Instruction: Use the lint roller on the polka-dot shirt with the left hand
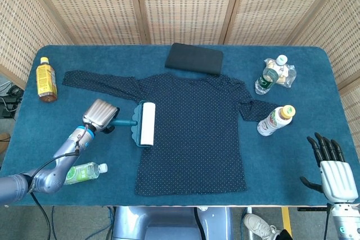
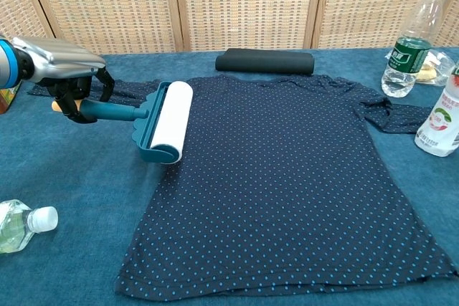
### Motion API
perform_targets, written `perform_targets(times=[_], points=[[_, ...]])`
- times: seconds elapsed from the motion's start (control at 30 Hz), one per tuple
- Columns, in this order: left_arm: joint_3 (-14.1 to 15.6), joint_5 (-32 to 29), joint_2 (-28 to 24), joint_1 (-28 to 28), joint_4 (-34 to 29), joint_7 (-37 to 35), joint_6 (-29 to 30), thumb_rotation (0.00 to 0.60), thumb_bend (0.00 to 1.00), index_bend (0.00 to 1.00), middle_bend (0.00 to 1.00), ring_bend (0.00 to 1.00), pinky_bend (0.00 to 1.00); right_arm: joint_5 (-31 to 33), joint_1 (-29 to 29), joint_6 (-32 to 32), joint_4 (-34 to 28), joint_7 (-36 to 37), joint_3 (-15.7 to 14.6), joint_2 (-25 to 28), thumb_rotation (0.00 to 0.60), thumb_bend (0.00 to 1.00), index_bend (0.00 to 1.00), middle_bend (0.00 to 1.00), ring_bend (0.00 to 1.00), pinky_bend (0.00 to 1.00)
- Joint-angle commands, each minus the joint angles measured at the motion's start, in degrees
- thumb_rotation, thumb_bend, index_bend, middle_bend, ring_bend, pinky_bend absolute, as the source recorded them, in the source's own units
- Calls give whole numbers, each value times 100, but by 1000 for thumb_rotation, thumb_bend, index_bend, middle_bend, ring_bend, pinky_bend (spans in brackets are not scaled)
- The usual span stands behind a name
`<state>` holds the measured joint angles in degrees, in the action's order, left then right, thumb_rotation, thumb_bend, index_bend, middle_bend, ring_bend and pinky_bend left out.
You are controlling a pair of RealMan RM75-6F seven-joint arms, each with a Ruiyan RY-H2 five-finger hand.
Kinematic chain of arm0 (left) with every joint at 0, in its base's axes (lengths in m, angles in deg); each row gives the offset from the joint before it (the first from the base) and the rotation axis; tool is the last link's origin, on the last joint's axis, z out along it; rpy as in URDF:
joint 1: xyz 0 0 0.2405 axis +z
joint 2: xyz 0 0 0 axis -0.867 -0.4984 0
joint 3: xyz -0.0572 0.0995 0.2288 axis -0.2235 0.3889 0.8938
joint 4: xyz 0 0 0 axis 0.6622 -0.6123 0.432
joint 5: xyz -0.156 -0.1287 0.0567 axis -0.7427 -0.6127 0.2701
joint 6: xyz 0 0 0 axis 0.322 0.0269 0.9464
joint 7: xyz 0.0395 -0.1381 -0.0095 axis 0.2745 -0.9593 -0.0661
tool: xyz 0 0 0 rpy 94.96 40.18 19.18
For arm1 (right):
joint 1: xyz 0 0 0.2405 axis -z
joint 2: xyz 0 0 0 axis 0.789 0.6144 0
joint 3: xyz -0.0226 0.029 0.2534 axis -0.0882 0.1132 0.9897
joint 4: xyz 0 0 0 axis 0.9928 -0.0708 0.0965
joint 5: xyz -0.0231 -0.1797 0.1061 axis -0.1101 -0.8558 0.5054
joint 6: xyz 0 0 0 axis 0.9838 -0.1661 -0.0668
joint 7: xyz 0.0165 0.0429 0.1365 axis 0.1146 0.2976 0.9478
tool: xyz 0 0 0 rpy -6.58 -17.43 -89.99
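At the shirt's left edge, the lint roller (image 1: 147,123) is held with its white drum just above the fabric, long axis running front to back. The polka-dot shirt (image 1: 194,133) is spreading rightward from it (the direction any stroke would take). The left hand (image 1: 100,114) is gripping the teal handle just left of the drum. The right hand (image 1: 332,168) is resting well apart, fingers spread, holding nothing.
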<state>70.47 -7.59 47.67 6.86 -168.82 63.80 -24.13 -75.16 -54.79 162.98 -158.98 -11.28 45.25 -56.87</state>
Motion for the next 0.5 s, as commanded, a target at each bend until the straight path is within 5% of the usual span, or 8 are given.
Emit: perform_targets(times=[0.03, 0.5], points=[[118, -399, 28, -232, -44, 321, -28, 600, 603, 882, 874, 744, 672, 38, -8, -26, 21, 45, 14, -1, 600, 58, 4, 0, 0, 0], [583, -1542, 168, -974, -191, 1115, 93, 600, 603, 884, 874, 744, 672, 111, -44, -158, 120, 94, -5, -55, 600, 58, 4, 0, 0, 0]])
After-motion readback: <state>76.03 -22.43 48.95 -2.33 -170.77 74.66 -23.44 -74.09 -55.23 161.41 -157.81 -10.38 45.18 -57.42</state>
